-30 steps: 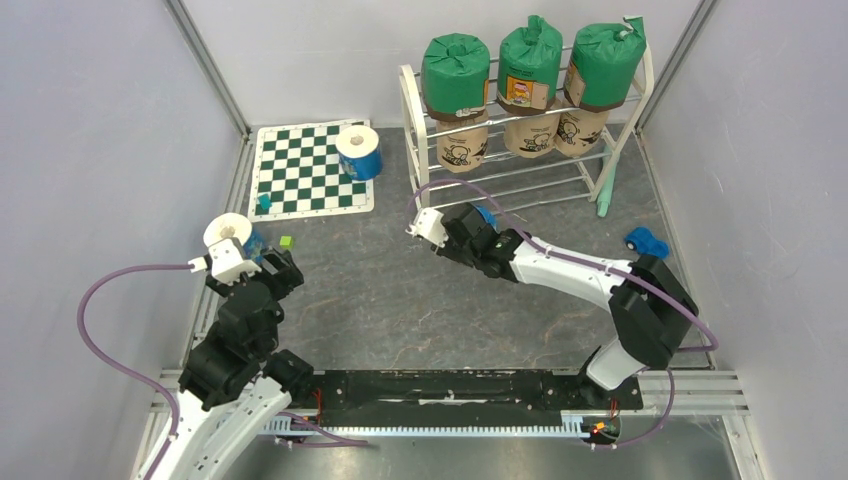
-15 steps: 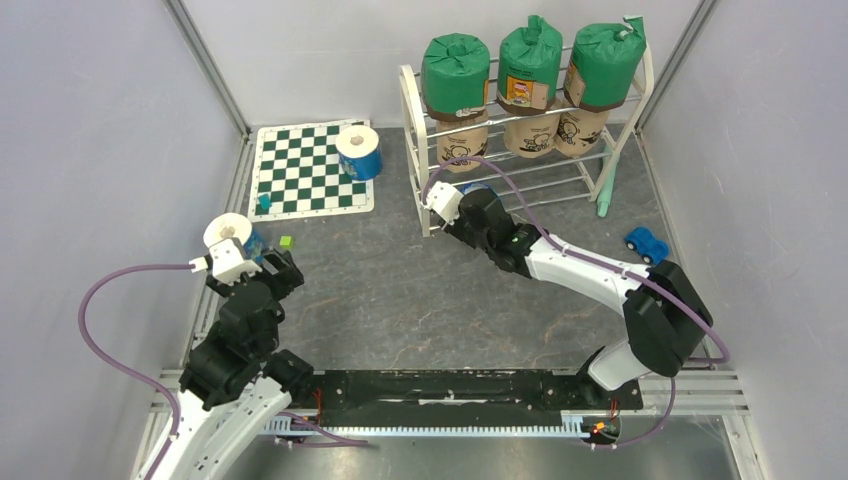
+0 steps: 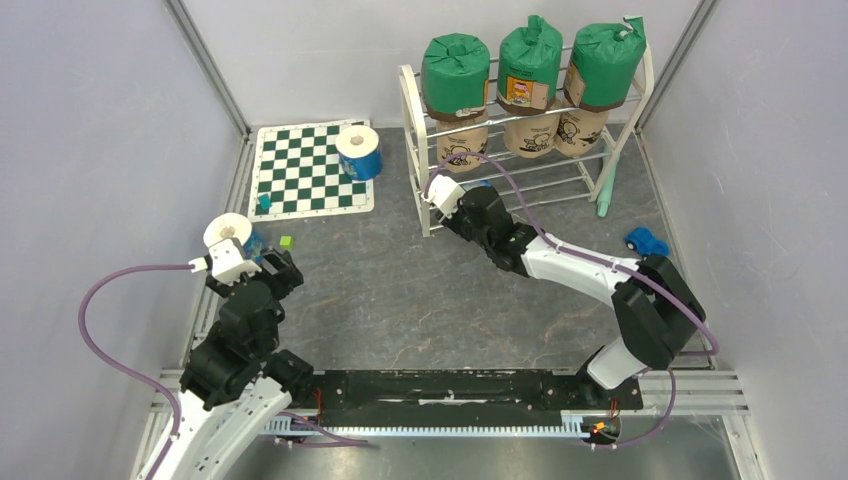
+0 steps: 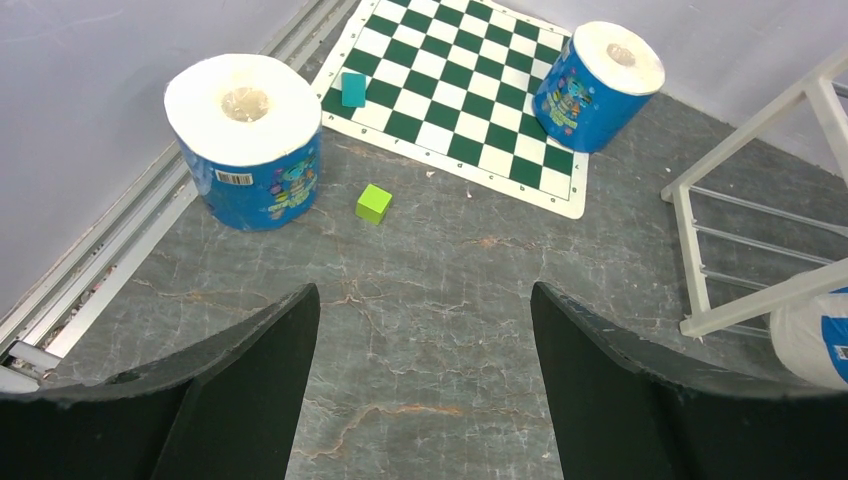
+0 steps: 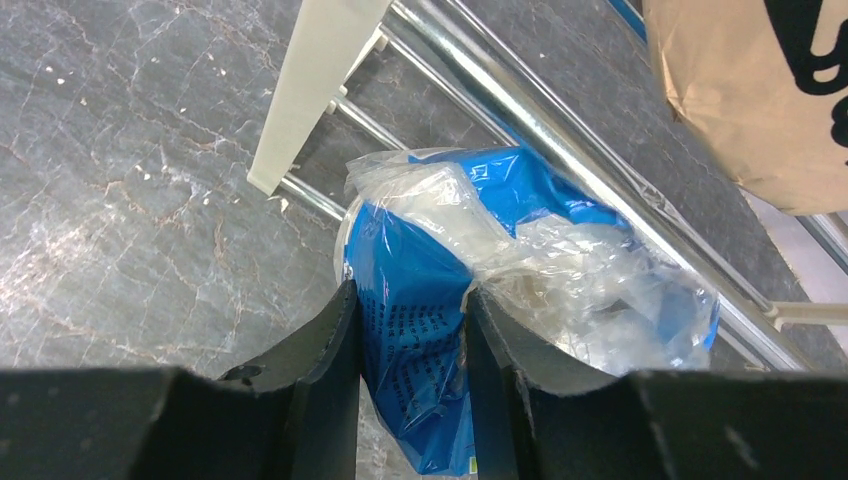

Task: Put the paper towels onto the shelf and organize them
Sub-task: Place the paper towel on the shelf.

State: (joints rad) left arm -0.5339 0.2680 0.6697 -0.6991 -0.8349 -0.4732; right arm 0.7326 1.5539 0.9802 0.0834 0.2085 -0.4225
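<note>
The white shelf (image 3: 413, 120) stands at the back right with three green rolls (image 3: 455, 68) on top and three tan rolls (image 3: 462, 145) one tier below. My right gripper (image 5: 410, 300) is shut on a blue-wrapped roll (image 5: 430, 300), pinching its wrap, and holds it against the shelf's lower chrome rods (image 5: 560, 140) beside the white leg (image 5: 305, 90). In the top view the right gripper (image 3: 470, 200) is at the shelf's front left corner. My left gripper (image 4: 425, 310) is open and empty. A blue roll (image 4: 248, 135) stands left of it, another (image 4: 597, 68) on the chessboard.
The checkered mat (image 3: 310, 170) lies at the back left with a small teal block (image 4: 353, 88) on it. A green cube (image 4: 374, 203) lies on the grey floor. A blue toy car (image 3: 647, 241) sits right of the shelf. Walls close in on both sides.
My right arm has moved a little up and toward the back, still holding the blue roll at the shelf's lower front left corner. The left arm has not moved.
</note>
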